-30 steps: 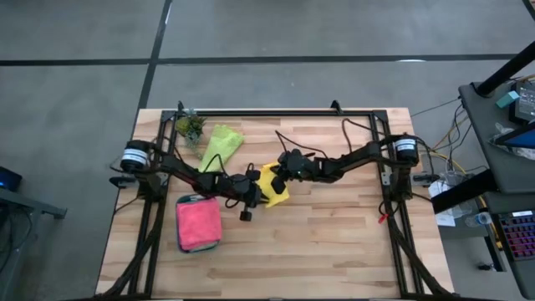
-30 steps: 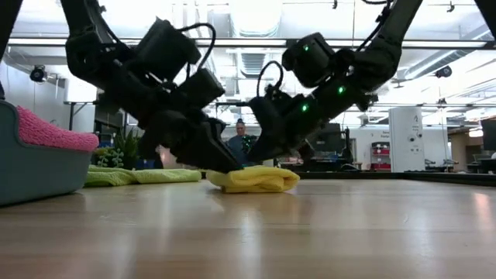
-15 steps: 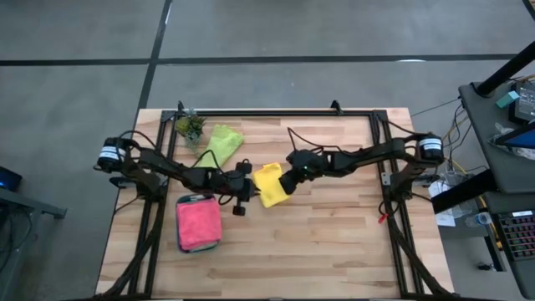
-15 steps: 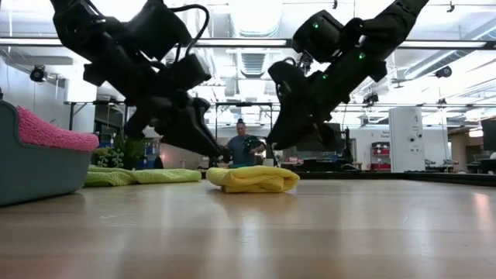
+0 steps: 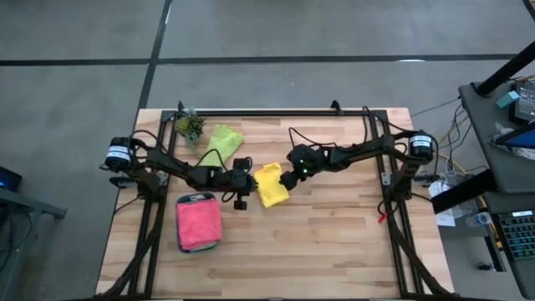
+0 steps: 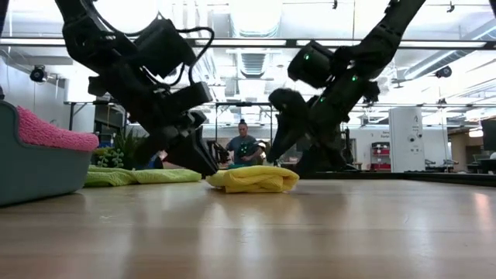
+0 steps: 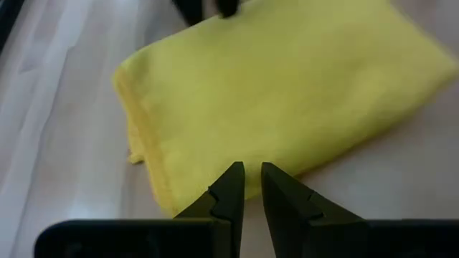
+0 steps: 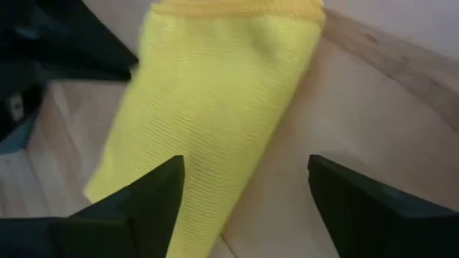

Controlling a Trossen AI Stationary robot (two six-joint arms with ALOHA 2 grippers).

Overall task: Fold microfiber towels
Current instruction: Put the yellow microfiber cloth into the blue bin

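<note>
The yellow towel (image 5: 270, 184) lies folded into a compact pad near the middle of the table (image 5: 334, 251), flat on the wood and held by neither arm. Seen from above, its long axis runs from far to near, with the near end skewed slightly to the right.

The left gripper (image 5: 244, 180) sits just beside the towel's left edge. In the left wrist view its fingers (image 7: 231, 188) are nearly together and empty, and the tips stand at the towel's border, over the bare wood. The right gripper (image 5: 288, 178) sits just beside the towel's right edge. In the right wrist view its fingers (image 8: 154, 188) are spread wide, with the towel lying between and beyond them and nothing clamped. The low view shows both grippers close above the table surface.

The two grippers therefore flank the pad across its short axis and stand about equally near it. Judged from this layout, the pad is not yet ready for transfer. The teal tray (image 5: 181, 242), which already holds a folded pink towel (image 5: 199, 224), lies to the near left, so the left arm has the shorter path. The lime green towel (image 5: 221, 142) lies unfolded at the far left, beside the potted plant (image 5: 190, 126).
</note>
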